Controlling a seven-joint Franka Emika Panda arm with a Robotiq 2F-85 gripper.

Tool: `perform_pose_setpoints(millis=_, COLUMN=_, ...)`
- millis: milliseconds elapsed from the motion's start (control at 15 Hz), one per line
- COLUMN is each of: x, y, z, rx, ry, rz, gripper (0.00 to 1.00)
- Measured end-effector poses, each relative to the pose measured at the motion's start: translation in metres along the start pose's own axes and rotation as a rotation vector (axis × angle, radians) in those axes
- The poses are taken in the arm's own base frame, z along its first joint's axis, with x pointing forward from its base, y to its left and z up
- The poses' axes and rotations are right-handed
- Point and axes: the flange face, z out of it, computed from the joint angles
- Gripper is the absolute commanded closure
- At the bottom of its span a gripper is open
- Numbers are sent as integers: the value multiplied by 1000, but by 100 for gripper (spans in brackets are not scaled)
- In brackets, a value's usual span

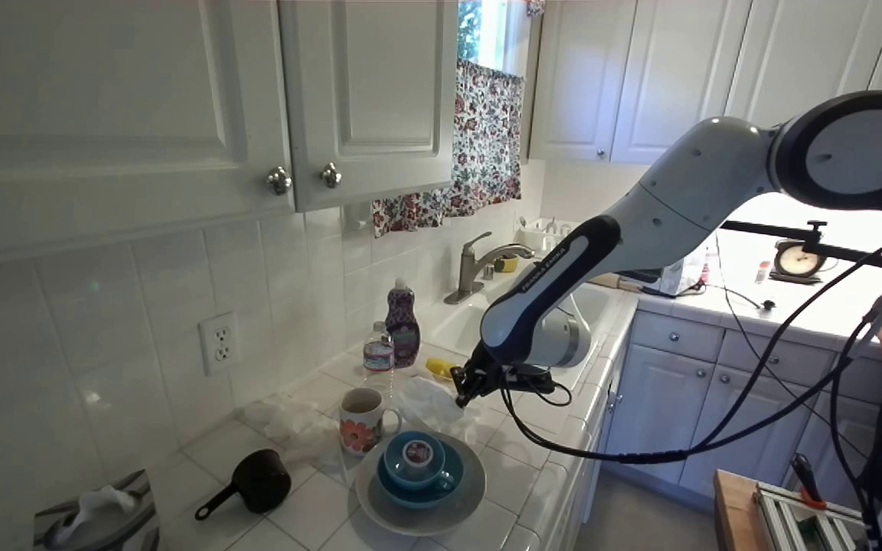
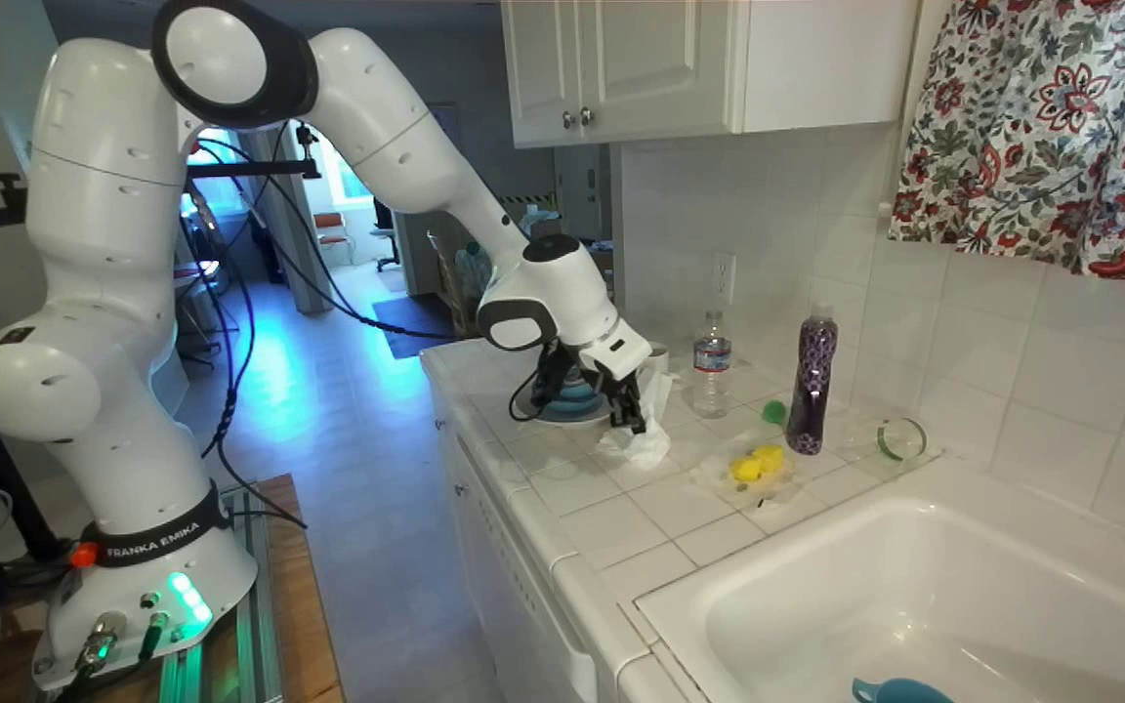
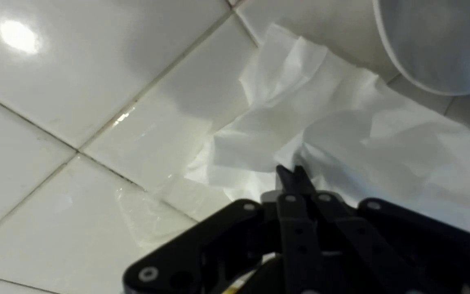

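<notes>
Crumpled white paper (image 3: 341, 98) gathers at the fingertips (image 3: 287, 181), spreading ahead; they look pinched tight together on its fold; best drag it low and gently, clear of the gray plate (image 3: 431, 53) beyond them

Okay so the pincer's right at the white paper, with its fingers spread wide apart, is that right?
Not quite: the pincer is right at the white paper, but its fingers are shut on it, not spread wide apart, as the wrist view shows.
</notes>
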Motion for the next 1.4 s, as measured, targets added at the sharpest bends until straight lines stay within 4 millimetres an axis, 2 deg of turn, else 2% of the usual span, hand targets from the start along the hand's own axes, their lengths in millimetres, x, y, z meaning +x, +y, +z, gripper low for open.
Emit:
perform_pose_setpoints(millis=333, x=6, y=3, z=27, rx=0, ry=-66, rz=-79, gripper=100)
perform_pose_setpoints(millis=667, x=9, y=-1, z=34, rx=6, ry=-68, rz=-104, gripper=100)
perform_pose_setpoints(millis=733, x=10, y=-3, z=33, rx=7, ry=-61, rz=-105, gripper=74)
perform_pose_setpoints(millis=800, x=11, y=-4, z=33, rx=8, ry=-55, rz=-105, gripper=73)
perform_pose_setpoints(millis=1400, x=4, y=-21, z=31, rx=15, ry=-22, rz=-75, gripper=12)
